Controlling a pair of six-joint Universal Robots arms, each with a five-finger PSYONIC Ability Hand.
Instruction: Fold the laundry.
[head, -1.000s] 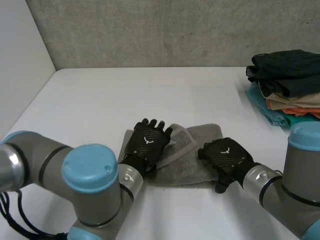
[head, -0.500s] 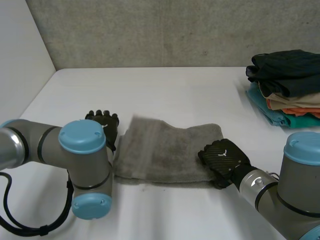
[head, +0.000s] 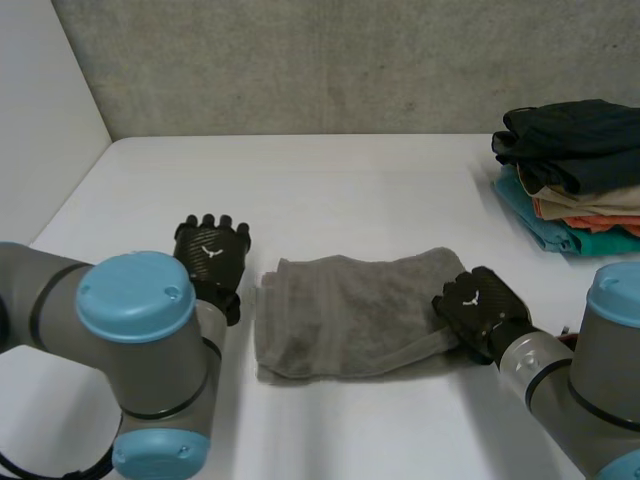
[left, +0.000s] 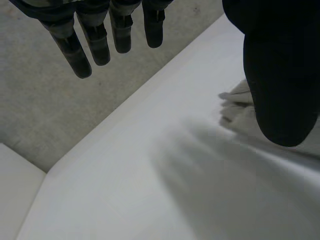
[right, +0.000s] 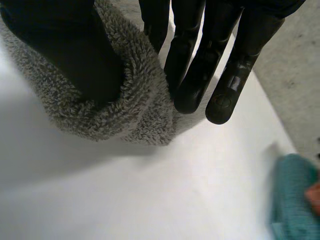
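Note:
A grey towel lies rumpled in a rough rectangle at the middle of the white table. My right hand is at its right edge. In the right wrist view the thumb and the fingers pinch a fold of the towel between them. My left hand rests just left of the towel, apart from it. Its fingers are straight and hold nothing. The towel's near corner lies beside its thumb.
A stack of folded clothes, dark on top with tan, orange and teal below, sits at the table's far right. Its teal cloth lies beyond my right hand's fingertips. A grey wall runs along the table's back edge.
My left hand has come off the towel and moved left. My right hand has closed on the towel's right edge and shifted right, and the towel has slid right with it.

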